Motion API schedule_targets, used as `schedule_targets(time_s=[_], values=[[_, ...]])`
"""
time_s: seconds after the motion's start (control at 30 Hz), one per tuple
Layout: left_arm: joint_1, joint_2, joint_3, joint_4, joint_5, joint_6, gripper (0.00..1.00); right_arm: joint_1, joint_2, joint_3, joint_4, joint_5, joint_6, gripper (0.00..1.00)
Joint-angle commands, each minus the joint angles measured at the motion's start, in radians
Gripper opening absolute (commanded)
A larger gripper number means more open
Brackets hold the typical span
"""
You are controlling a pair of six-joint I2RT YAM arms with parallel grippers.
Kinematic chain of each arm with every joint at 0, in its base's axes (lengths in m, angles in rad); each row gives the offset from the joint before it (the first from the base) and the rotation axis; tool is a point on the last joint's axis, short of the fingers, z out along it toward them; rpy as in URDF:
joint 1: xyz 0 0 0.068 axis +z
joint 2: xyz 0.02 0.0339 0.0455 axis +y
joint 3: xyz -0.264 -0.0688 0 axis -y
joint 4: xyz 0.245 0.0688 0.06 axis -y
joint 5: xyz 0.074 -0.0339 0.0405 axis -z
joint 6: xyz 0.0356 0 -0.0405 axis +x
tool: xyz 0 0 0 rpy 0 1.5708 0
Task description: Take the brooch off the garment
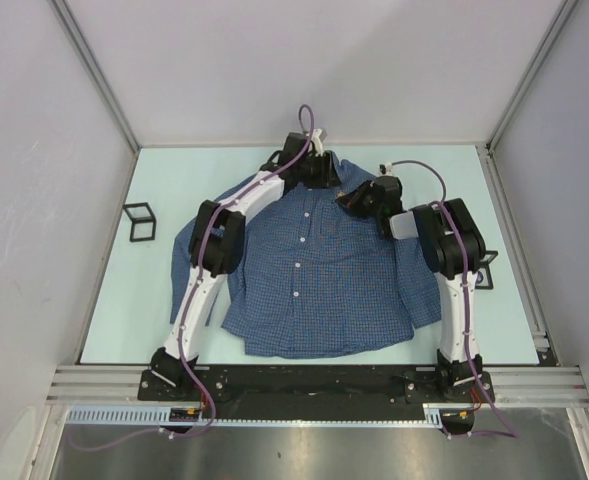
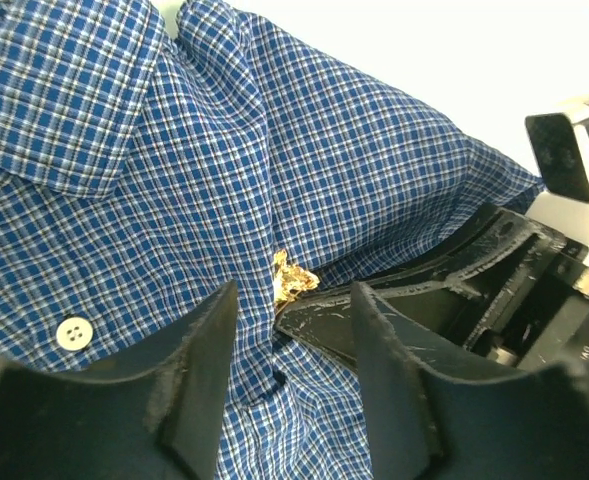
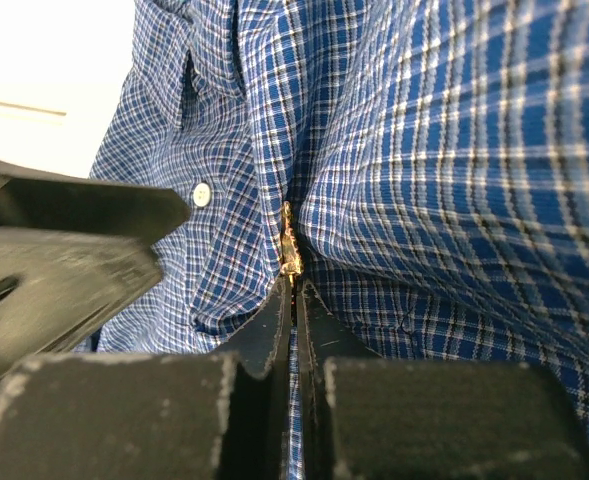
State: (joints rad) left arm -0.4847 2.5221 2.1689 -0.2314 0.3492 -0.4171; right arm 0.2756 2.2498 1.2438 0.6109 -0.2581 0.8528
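The blue checked shirt (image 1: pixel 314 290) lies flat, front up, collar at the far side. The gold brooch (image 2: pixel 292 277) sits on its chest by a fold, below the collar. My right gripper (image 3: pixel 294 285) is shut, its tips pinching the near edge of the brooch (image 3: pixel 290 250), which shows edge-on. In the left wrist view the right gripper's fingers (image 2: pixel 394 310) come in from the right to the brooch. My left gripper (image 2: pixel 292 295) is open, its fingers astride the cloth (image 2: pixel 174 200) just short of the brooch. In the top view both grippers (image 1: pixel 319 180) (image 1: pixel 352 197) meet near the collar.
A small black wire-frame cube (image 1: pixel 139 222) stands left of the shirt and another (image 1: pixel 486 272) by the right arm. A white shirt button (image 2: pixel 72 332) lies left of the left finger. Grey enclosure walls ring the pale table (image 1: pixel 174 170).
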Motion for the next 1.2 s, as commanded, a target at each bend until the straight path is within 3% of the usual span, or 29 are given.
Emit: schedule_targets(time_s=[0.0,0.13,0.27,0.4,0.57,0.63,0.9,1.17], values=[[0.003,0.043,0.072,-0.039,0.037,0.012,0.50,-0.012,-0.044,0.013,0.024,-0.032,-0.077,0.00],[0.009,0.044,0.071,-0.042,0.031,0.005,0.48,-0.013,-0.041,0.011,0.041,-0.041,-0.081,0.00],[0.012,0.052,0.069,-0.043,0.016,-0.008,0.60,-0.012,-0.047,0.008,0.049,-0.035,-0.090,0.00],[0.012,0.075,0.092,-0.051,0.022,-0.022,0.61,-0.006,-0.050,0.006,0.070,-0.035,-0.095,0.00],[0.014,0.073,0.092,-0.054,-0.003,-0.026,0.49,-0.013,-0.055,-0.001,0.082,-0.053,-0.077,0.01],[0.014,0.069,0.080,-0.033,0.008,-0.041,0.48,-0.015,-0.056,-0.007,0.082,-0.050,-0.072,0.10],[0.015,0.041,0.040,0.000,0.019,-0.049,0.46,-0.027,-0.053,-0.015,0.093,-0.059,-0.052,0.22],[0.015,0.046,0.040,0.003,0.027,-0.049,0.47,-0.038,-0.041,-0.032,0.125,-0.064,-0.028,0.00]])
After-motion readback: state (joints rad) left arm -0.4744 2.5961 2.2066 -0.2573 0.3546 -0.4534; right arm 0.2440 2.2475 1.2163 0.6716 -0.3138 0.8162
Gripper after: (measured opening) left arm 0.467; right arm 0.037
